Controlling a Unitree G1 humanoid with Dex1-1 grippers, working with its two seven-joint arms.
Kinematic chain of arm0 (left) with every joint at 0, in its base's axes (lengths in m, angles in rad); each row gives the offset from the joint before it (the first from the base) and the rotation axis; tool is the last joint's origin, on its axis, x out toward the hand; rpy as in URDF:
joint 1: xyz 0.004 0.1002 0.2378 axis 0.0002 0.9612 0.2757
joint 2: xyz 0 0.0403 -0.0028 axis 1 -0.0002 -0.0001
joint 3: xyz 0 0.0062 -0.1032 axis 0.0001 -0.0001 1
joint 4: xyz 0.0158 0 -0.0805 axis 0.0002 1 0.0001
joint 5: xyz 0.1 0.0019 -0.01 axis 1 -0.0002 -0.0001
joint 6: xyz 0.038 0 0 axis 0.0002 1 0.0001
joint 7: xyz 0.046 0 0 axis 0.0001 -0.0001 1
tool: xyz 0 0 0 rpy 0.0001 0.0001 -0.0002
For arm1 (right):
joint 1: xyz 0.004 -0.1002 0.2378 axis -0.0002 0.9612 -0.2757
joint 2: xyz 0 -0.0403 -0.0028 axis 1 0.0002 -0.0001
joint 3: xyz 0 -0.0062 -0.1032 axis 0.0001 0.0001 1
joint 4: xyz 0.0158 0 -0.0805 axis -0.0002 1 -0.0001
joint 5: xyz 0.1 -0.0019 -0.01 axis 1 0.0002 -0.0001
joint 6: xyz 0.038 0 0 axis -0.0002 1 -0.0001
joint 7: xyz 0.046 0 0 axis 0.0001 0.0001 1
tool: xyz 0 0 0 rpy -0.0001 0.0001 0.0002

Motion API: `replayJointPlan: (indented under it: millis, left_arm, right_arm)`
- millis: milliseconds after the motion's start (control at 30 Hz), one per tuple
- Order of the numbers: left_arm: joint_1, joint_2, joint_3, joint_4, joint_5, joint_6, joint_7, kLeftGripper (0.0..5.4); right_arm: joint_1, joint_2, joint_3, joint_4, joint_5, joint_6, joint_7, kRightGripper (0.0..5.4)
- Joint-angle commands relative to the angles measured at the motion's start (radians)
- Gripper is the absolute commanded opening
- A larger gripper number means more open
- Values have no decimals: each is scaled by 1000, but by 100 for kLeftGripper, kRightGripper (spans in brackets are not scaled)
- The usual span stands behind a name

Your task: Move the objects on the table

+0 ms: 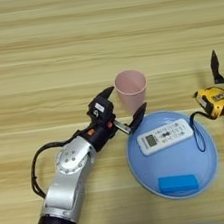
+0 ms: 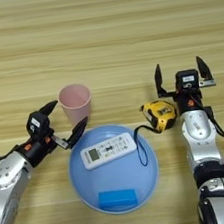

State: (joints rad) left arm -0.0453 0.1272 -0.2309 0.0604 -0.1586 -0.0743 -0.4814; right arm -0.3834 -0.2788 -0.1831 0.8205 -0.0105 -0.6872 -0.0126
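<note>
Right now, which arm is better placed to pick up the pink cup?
Probably the left. Its tool is open right beside the pink cup, just to the cup's left. The right tool is open too, but sits across the table past the tape measure.

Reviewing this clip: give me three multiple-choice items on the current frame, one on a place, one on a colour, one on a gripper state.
1. Where does the remote control lie?
A. on the blue plate
B. in the cup
C. on bare table

2. What colour is the cup?
A. green
B. pale pink
C. black

3. How are the left gripper's fingers?
A. shut on the cup
B. shut on nothing
C. open

Answers: 1 A, it rests inside the plate's rim; 2 B, its wall is pink; 3 C, fingers spread beside the cup.
</note>
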Motion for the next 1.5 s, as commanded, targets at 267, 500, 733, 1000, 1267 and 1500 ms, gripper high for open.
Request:
replayJointPlan:
  millis: [267,500,733,1000,1267,1500]
  left_arm:
    - [7,-6,2,3,34,17,38,540]
    - [5,-14,10,14,52,25,66,540]
    - [-5,-22,9,46,64,30,75,540]
    - [-39,-36,4,111,71,29,58,540]
    - [-89,-41,5,185,93,6,51,540]
    - [-142,-44,4,261,112,-24,52,540]
  right_arm:
    - [-18,-1,6,3,-6,1,-4,540]
    - [-19,-4,6,6,-6,-1,-3,540]
    - [-19,-5,5,8,-6,-2,-2,540]
    - [-16,-5,6,3,-8,-1,-4,540]
    - [-14,-2,8,-4,-11,0,-6,540]
    - [-13,0,12,-6,-14,-1,-10,540]
